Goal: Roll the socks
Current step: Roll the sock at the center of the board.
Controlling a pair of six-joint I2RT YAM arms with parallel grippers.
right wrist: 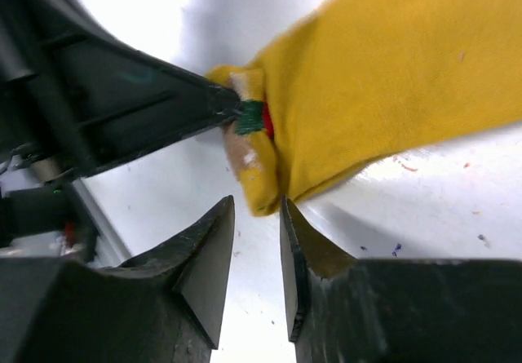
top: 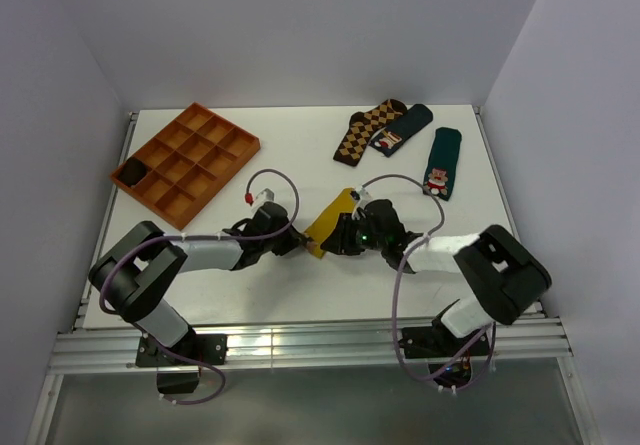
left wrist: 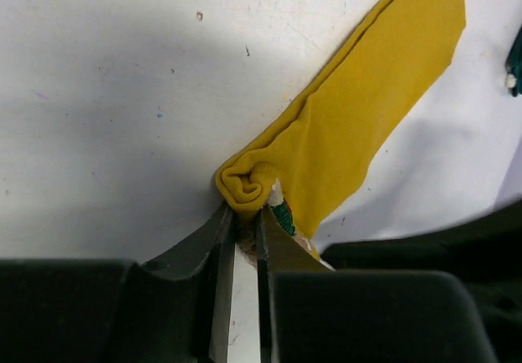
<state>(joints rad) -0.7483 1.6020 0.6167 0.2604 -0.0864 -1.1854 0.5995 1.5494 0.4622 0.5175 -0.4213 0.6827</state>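
White scuffed table (top: pixel 300 150), pale walls (top: pixel 300 35); mustard sock (top: pixel 328 223) mid-table

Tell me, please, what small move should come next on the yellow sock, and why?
Probably close the right gripper on the roll's free end. The left gripper seems to pinch the yellow sock at its small curled toe, the right fingers stand narrowly apart beside it, and the rest lies flat.

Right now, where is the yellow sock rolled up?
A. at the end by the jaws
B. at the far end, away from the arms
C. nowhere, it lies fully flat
A: the left wrist view shows the yellow sock curled into a small roll at the jaws of the left gripper, the rest unrolled.
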